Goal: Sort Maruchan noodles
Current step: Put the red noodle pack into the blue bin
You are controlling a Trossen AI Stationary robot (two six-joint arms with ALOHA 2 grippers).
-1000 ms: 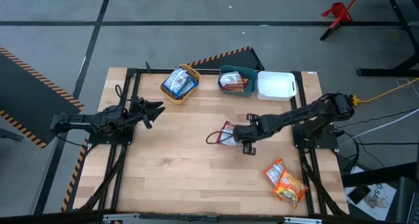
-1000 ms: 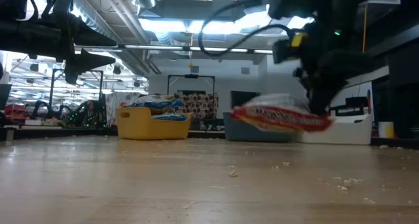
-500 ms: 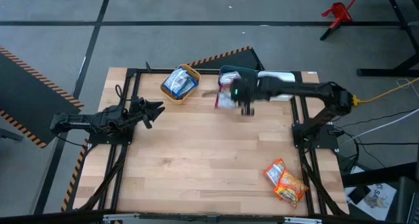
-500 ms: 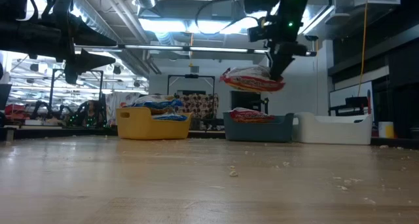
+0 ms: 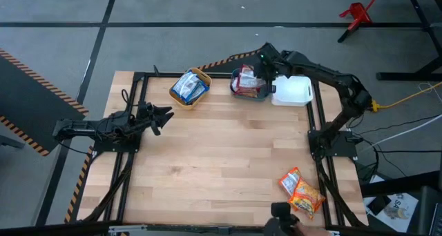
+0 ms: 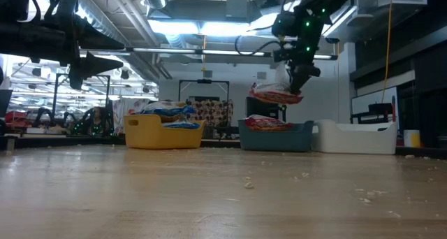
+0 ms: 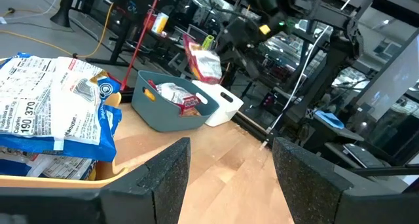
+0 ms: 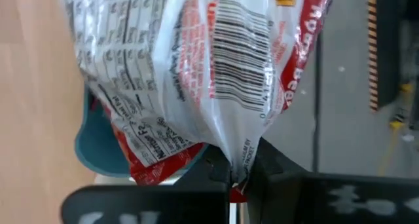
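My right gripper (image 5: 266, 68) is shut on a red-and-white noodle packet (image 5: 250, 77), held in the air over the teal bin (image 6: 276, 138) at the table's far edge. That bin holds another red packet (image 6: 265, 123). The yellow bin (image 5: 199, 76) holds blue-and-white packets (image 5: 188, 88). Two orange packets (image 5: 301, 190) lie flat near the table's near right corner. My left gripper (image 5: 164, 114) is open and hovers over the table's left side, touching nothing. My right gripper pinches the red-and-white packet by its crimped end seam (image 8: 239, 160) between the two fingers. In the low view the fingers (image 6: 299, 73) come from above, pointing down. The packet (image 6: 277, 94) is lifted clear and hangs below them, tilted, above the teal bin.
A white bin (image 5: 291, 90) stands to the right of the teal bin (image 5: 234, 84) along the far edge. Bare wood spans the table's middle (image 5: 221, 153). Crumbs dot the tabletop (image 6: 307, 176). A dark object (image 5: 280, 223) shows at the near edge.
My right gripper has stayed shut on the red-and-white packet and carried it from the table's middle up and toward the far edge. The packet, which hung just over the wood, now hangs high over the teal bin.
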